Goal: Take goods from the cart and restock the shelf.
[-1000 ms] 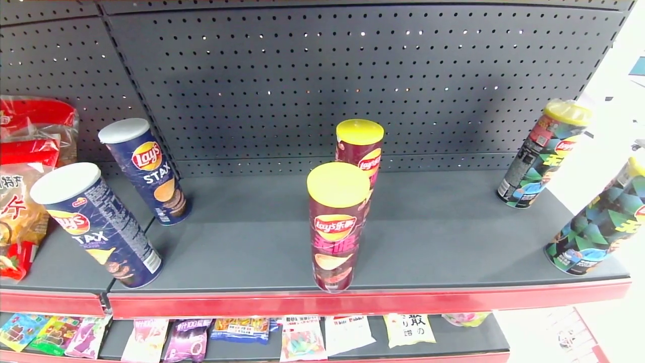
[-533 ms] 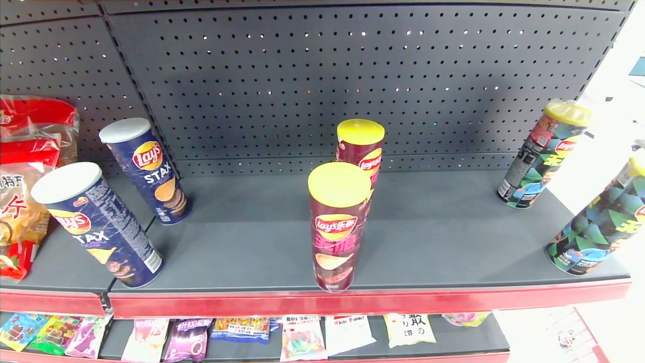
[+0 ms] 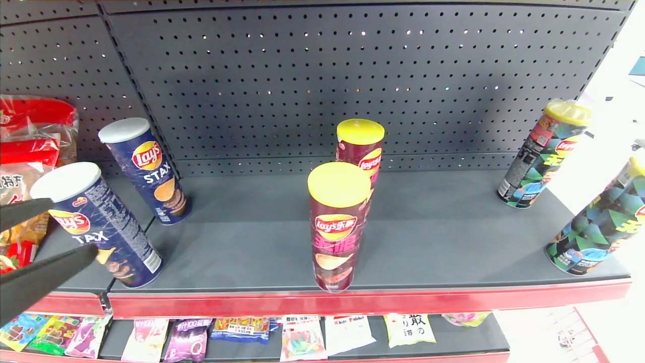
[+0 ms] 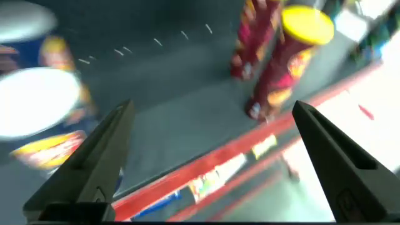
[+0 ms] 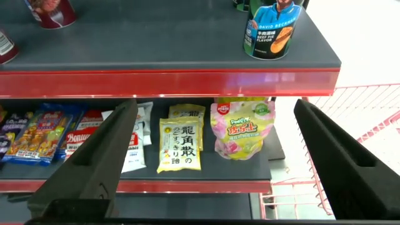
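Note:
The dark shelf (image 3: 428,227) holds two blue chip cans with white lids (image 3: 101,227) (image 3: 146,171), two maroon cans with yellow lids (image 3: 335,227) (image 3: 360,146) and two green-black cans (image 3: 541,156) (image 3: 599,227). My left gripper (image 3: 73,227) comes in from the lower left, open, its fingertips just in front of the front blue can. In the left wrist view this gripper (image 4: 212,106) is open and holds nothing, with the blue can's lid (image 4: 37,100) and the front maroon can (image 4: 287,62) beyond. My right gripper (image 5: 215,103) is open and holds nothing, low before the shelf's red rail (image 5: 187,81).
Red and clear snack bags (image 3: 25,166) crowd the shelf's left end. A lower shelf carries several small snack packets (image 3: 302,335) (image 5: 181,144). A pink wire cart (image 5: 350,156) stands to the right. A pegboard wall (image 3: 327,85) backs the shelf. Open shelf space lies between the can groups.
My left gripper has come into the head view from the lower left, next to the front blue can. The cans have not moved.

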Controlling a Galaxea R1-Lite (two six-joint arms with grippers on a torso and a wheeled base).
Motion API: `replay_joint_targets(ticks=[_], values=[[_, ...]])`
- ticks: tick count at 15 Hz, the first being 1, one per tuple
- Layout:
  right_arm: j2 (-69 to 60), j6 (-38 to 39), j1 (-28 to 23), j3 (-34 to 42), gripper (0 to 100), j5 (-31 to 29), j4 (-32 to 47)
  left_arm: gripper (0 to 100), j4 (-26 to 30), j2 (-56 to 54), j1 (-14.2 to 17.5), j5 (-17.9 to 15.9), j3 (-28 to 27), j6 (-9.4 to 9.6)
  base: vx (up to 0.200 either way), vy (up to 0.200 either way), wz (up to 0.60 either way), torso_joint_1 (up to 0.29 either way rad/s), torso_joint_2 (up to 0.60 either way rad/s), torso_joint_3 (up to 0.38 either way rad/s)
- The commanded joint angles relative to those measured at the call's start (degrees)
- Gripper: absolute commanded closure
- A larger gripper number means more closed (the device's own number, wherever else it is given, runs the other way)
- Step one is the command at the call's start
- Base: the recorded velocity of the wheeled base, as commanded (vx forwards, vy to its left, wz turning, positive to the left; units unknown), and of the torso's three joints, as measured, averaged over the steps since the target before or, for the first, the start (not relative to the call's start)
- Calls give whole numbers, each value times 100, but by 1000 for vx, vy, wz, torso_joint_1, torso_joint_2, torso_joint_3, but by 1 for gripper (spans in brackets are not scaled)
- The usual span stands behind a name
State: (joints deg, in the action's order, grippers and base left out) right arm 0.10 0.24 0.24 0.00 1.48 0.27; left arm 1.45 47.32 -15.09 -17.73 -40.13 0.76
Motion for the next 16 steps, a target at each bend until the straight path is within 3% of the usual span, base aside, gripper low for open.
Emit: replay_joint_targets(ticks=[1,2,3,5,6,9,13,14,15,16], values=[[-1,2,2,0,0,2,0,0,-13,972,-556,-12,-162,83,0,0,0,0,0,0],[-1,2,2,0,0,2,0,0,-13,1191,-609,-12,-170,232,0,0,0,0,0,0],[-1,2,2,0,0,2,0,0,-13,1517,-609,15,-170,496,0,0,0,0,0,0],[-1,2,2,0,0,2,0,0,-40,1886,-627,15,-232,671,0,0,0,0,0,0],[-1,2,2,-9,0,2,0,0,-40,2167,-670,15,-320,926,0,0,0,0,0,0],[-1,2,2,0,0,2,0,0,-40,2756,-670,6,-487,1436,0,0,0,0,0,0],[-1,2,2,-9,0,2,0,0,-40,3837,-679,-12,-979,1946,0,0,0,0,0,0],[-1,2,2,-9,0,2,0,0,-40,3898,-679,-12,-1023,1999,0,0,0,0,0,0],[-1,2,2,0,0,2,0,0,-40,4206,-732,-73,-1172,2254,0,0,0,0,0,0],[-1,2,2,0,0,2,0,0,-40,4356,-750,-240,-1199,2385,0,0,0,0,0,0]])
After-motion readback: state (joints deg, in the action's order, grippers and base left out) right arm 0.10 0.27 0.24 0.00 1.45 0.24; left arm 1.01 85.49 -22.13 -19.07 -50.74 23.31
